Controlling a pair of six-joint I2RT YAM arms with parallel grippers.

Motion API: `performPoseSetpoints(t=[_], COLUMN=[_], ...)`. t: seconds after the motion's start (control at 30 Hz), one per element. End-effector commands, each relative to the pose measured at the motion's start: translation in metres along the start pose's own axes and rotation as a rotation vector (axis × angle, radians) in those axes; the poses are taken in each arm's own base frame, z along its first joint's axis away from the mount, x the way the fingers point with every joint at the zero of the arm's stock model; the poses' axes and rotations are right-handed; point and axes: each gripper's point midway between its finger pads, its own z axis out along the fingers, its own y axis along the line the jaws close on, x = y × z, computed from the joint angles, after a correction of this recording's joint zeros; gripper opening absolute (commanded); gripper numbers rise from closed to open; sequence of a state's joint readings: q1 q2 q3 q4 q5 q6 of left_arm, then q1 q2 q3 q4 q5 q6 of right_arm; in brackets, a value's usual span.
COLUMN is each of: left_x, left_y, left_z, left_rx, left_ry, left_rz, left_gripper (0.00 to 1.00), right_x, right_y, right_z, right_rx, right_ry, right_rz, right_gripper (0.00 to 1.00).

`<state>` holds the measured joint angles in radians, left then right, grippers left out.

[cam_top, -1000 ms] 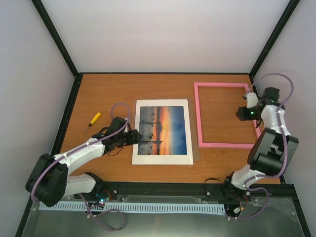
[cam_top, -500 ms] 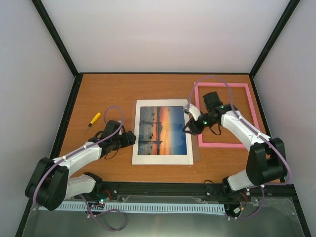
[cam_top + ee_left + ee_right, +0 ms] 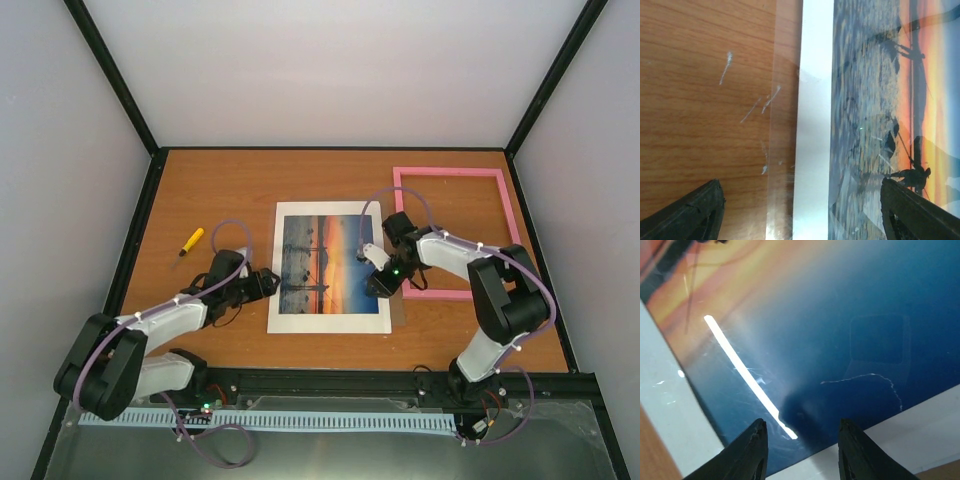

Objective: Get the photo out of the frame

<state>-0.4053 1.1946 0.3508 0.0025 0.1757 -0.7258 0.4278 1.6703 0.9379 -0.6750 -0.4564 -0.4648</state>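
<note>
My right tool (image 3: 802,426): jaws part-open, empty, tips low over the photo (image 3: 328,260)'s blue corner, centre of the overhead view. My left tool (image 3: 800,200): wide, empty, at the white mat (image 3: 815,125)'s left edge. The frame (image 3: 450,173): upper right, apart. Hazard, I judge: tips skidding on gloss, creasing the print.

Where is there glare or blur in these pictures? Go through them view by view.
Right wrist: a bright white glare streak crosses the photo, and the close-up looks soft. Left wrist: pale reflections veil the photo's water, while the scuffs on the table stay sharp. Top: even light, no glare, everything in focus.
</note>
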Motion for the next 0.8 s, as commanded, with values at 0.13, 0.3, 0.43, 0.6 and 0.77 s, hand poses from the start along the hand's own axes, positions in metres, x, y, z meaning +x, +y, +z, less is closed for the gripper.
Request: performPoseSetpoints(t=[0.13, 0.3, 0.43, 0.6, 0.77], left_x=[0.002, 0.001, -0.002, -0.011, -0.020], left_y=[-0.012, -0.021, -0.029, -0.045, -0.069], left_z=[0.014, 0.018, 0.018, 0.006, -0.012], left_rx=[0.074, 0.120, 0.145, 0.210, 0.315], left_ry=[0.048, 0.069, 0.075, 0.037, 0.007], left_rz=[-0.016, -0.003, -0.004, -0.004, 0.021], left_gripper=[0.82, 0.75, 0.68, 0.61, 0.55], right_x=[0.010, 0.015, 0.018, 0.019, 0.019], right_y=[-0.016, -0.017, -0.017, -0.017, -0.017], right_z=[0.015, 0.022, 0.025, 0.025, 0.026], right_rx=[0.046, 0.034, 0.025, 0.024, 0.026], right_ry=[0.071, 0.099, 0.114, 0.117, 0.121], right_rz=[0.022, 0.032, 0.038, 0.037, 0.038], right_gripper=[0.37, 0.37, 0.36, 0.36, 0.37])
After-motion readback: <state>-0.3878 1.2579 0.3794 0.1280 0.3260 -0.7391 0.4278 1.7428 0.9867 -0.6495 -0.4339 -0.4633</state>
